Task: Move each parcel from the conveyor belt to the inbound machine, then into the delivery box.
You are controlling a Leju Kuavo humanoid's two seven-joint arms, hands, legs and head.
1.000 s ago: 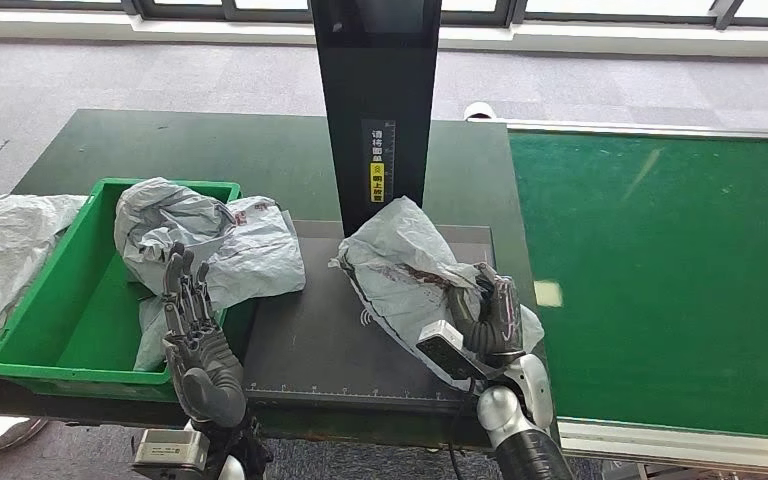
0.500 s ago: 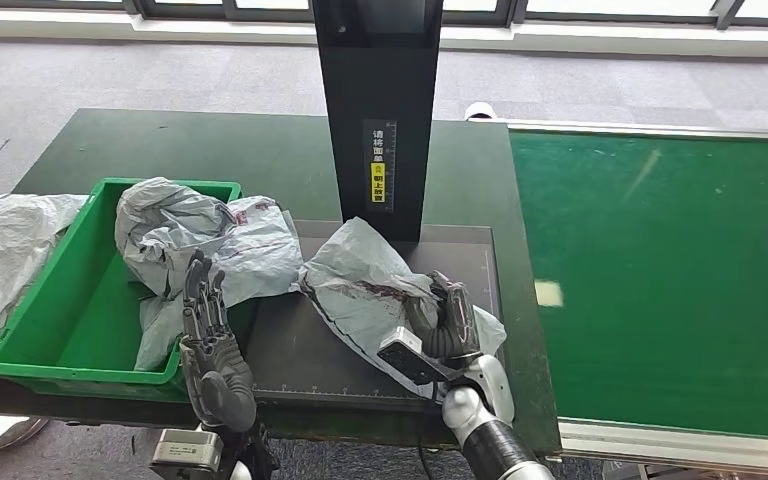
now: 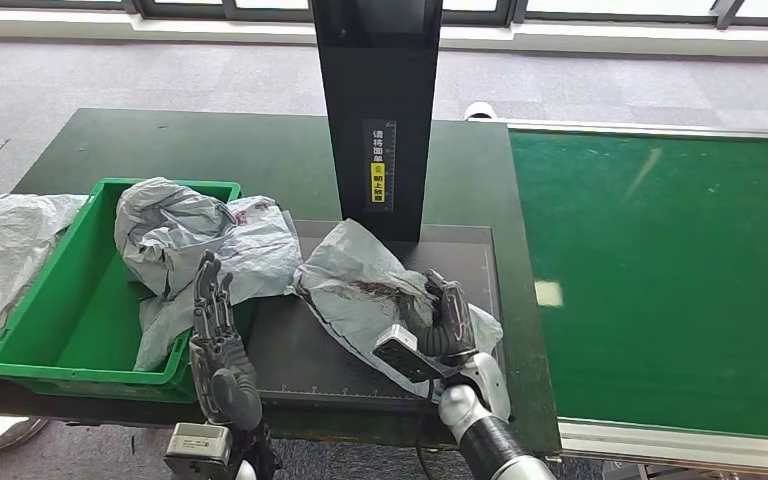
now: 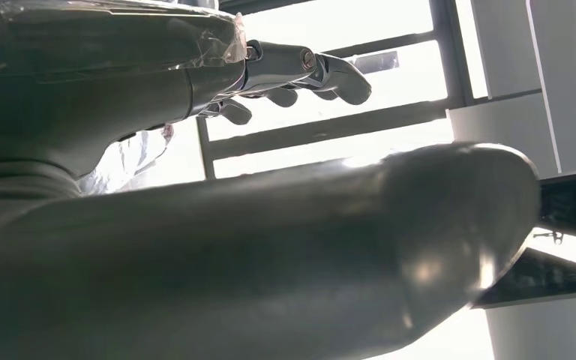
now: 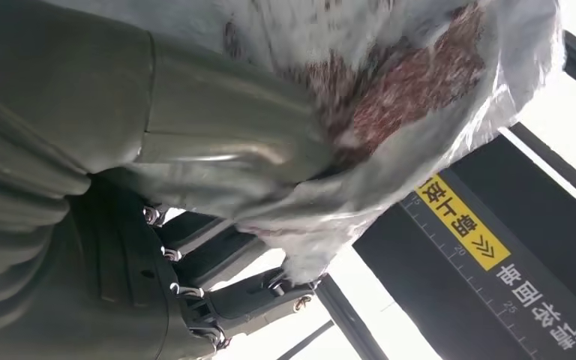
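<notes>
The grey parcel (image 3: 360,285) lies on the dark scanner plate (image 3: 300,350) at lower centre, the right hand (image 3: 447,322) at its lower right edge, while the left hand (image 3: 215,325), fingers straight and apart, stands beside the green box (image 3: 50,330) at lower left.

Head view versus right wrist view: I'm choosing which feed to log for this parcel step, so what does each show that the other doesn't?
Head view alone: the green delivery box with grey parcels in it, the green conveyor belt, and the left robot hand raised with its fingers apart beside the box.
Right wrist view alone: the red-brown print on the parcel up close.
Both: the right robot hand at the grey parcel, and the yellow label on the inbound machine's black post.
</notes>
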